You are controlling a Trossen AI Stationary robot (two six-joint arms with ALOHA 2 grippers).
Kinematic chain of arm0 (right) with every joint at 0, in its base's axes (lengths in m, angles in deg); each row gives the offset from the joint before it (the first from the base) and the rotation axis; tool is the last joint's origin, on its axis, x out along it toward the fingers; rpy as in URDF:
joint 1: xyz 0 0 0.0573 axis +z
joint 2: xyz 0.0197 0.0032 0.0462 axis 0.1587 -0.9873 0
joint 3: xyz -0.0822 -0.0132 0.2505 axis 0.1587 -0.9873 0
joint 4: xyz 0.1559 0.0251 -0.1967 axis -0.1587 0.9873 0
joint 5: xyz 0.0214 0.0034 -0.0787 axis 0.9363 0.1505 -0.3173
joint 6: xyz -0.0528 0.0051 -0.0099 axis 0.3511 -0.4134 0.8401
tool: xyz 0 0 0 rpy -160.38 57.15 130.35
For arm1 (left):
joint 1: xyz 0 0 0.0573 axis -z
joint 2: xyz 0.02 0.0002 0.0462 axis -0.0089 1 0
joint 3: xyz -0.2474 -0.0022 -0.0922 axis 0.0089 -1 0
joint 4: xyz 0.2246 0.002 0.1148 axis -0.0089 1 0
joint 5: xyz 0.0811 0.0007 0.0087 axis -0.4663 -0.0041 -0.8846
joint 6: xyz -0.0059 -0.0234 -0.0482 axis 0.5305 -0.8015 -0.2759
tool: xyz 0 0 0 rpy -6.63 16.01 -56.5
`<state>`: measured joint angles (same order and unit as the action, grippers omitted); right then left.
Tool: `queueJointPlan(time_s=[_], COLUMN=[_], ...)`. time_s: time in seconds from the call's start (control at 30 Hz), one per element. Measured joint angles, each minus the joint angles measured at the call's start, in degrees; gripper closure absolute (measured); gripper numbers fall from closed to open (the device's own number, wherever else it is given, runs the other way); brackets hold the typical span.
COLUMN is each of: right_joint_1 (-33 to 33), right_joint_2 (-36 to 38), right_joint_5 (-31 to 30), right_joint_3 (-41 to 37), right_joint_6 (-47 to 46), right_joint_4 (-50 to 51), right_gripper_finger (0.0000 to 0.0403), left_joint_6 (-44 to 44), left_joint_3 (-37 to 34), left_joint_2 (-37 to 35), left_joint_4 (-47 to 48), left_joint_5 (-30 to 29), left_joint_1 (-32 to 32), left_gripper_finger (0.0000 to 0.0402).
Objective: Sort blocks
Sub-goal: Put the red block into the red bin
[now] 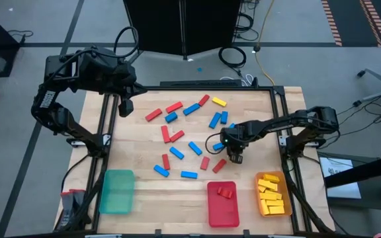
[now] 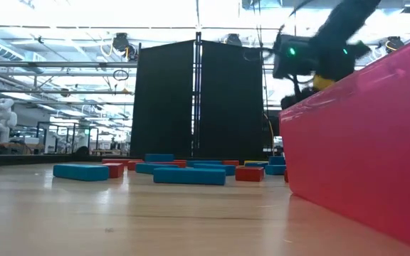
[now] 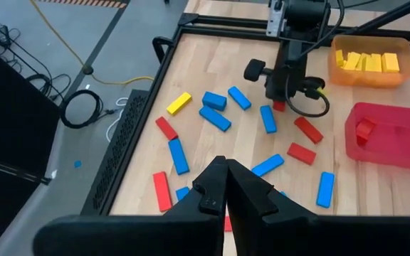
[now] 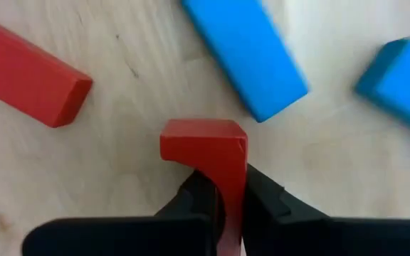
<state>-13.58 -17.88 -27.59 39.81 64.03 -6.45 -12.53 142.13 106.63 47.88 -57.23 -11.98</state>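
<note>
The blocks (image 1: 189,147) are partly sorted: yellows fill the orange tray (image 1: 272,196) at five o'clock, the red tray (image 1: 222,203) holds few, the green tray (image 1: 118,192) none, while my right gripper (image 1: 234,157) clamps a red block (image 4: 212,153) mid-table and my left gripper (image 3: 226,186) waits closed at ten o'clock.

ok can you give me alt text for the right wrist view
Close-up from the right wrist: the right gripper is shut on a red block, pinched between its two dark fingers just above the wooden table. Another red block and two blue blocks lie on the wood beyond.
</note>
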Motion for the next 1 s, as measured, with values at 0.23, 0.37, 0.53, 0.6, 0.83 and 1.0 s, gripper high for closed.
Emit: queueJointPlan(time_s=[0.23, 0.37, 0.53, 0.6, 0.83, 1.0], right_joint_1=[0.08, 1.74, 8.17, 11.37, 21.44, 25.78], right_joint_2=[1.62, 1.76, 1.76, 1.57, -2.35, -8.06], right_joint_5=[-1.76, -1.77, -1.45, -1.37, 5.27, 13.33], right_joint_3=[17.17, 26.28, 31.35, 31.41, 31.41, 31.41], right_joint_6=[3.86, 1.93, -0.53, -2.40, -4.56, -5.97], right_joint_4=[11.07, 11.93, 10.66, 10.89, 10.86, 10.82], right_gripper_finger=[0.0380, 0.0380, 0.0380, 0.0380, 0.0380, 0.0380], left_joint_6=[0.00, 0.40, 1.49, 1.51, 3.16, 4.11], left_joint_3=[0.00, 0.00, 0.00, 0.00, 0.00, 0.00], left_joint_2=[0.00, 0.00, 0.00, 0.00, 0.00, 0.00], left_joint_4=[0.17, 0.29, 0.32, 0.32, 0.32, 0.32], left_joint_5=[0.00, 0.00, 0.00, 0.00, 0.00, 0.00], left_joint_1=[0.00, 0.00, 0.00, 0.00, 0.00, 0.00], left_gripper_finger=[0.0386, 0.0386, 0.0386, 0.0386, 0.0386, 0.0386])
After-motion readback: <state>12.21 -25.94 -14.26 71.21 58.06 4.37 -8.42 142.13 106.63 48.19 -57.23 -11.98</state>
